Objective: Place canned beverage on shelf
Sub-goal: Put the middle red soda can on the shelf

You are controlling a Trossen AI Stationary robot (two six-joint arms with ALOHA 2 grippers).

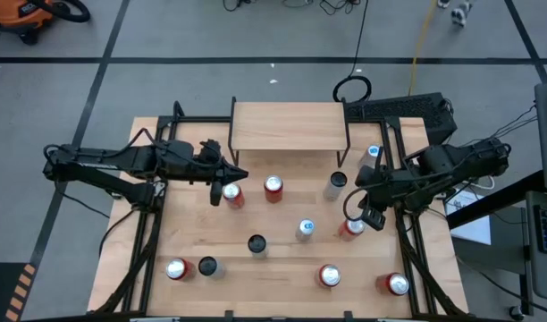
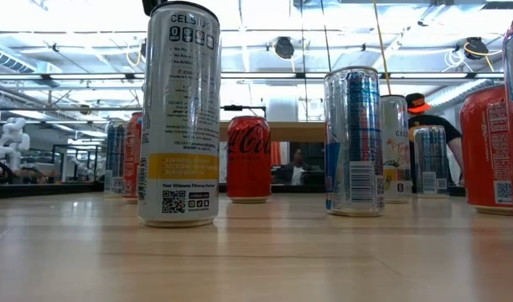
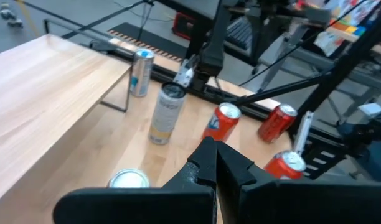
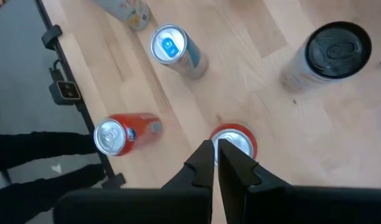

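With the shelf [image 1: 288, 126] at the desk's far edge bare and both hands closed and empty, the left hand [image 1: 242, 173] hovers over a red can [image 1: 231, 193], rigid, smooth, probably heavy if full, best gripped mid-body, while the right hand [image 1: 361, 204] waits near the right edge.

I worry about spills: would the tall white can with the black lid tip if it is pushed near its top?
Probably yes. The white can is tall and narrow on a small base, so a high push could topple it. Its round, smooth side would likely roll afterwards and may slip in a loose grip.
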